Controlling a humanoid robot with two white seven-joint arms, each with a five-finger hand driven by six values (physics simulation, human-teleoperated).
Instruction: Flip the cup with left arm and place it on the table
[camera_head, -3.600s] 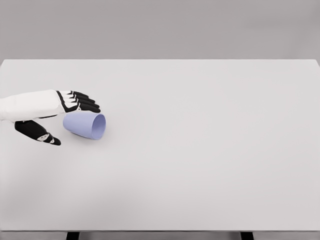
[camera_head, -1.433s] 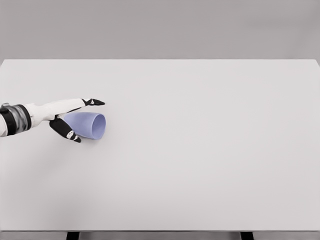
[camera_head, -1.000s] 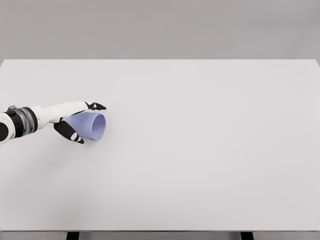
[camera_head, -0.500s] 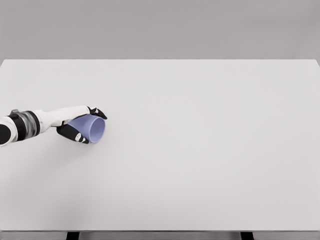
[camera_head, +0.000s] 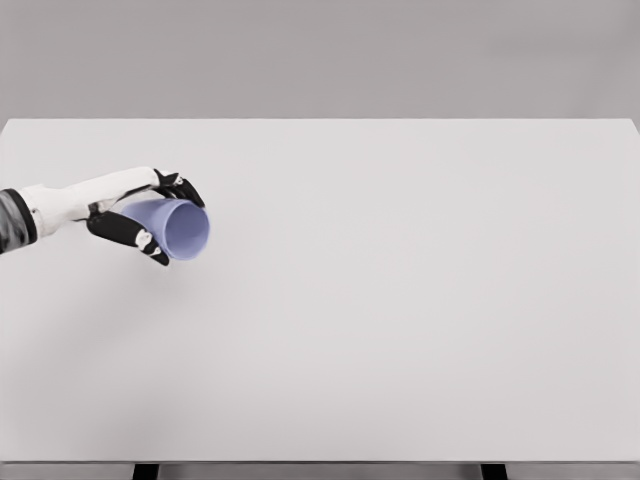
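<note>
One cup (camera_head: 178, 228), pale lavender, is gripped in the left hand (camera_head: 138, 213) at about nine o'clock on the white table (camera_head: 400, 300), near its left edge; the cup lies on its side, its open mouth turned toward three o'clock and slightly toward the camera, so that the inside wall shows as a darker oval; whether the cup clears the tabletop cannot be told, as no plain shadow shows under it. One hand is in view; its dark fingers (camera_head: 176, 185) curl over the top of the cup at twelve o'clock of the rim, and the thumb (camera_head: 135, 236) presses along the underside at about seven o'clock, so the cup is clasped between them; the white forearm (camera_head: 60, 200) runs out to the left border of the view. Two dark table legs (camera_head: 146, 471) show below the near edge, one at seven o'clock and one at five o'clock.
</note>
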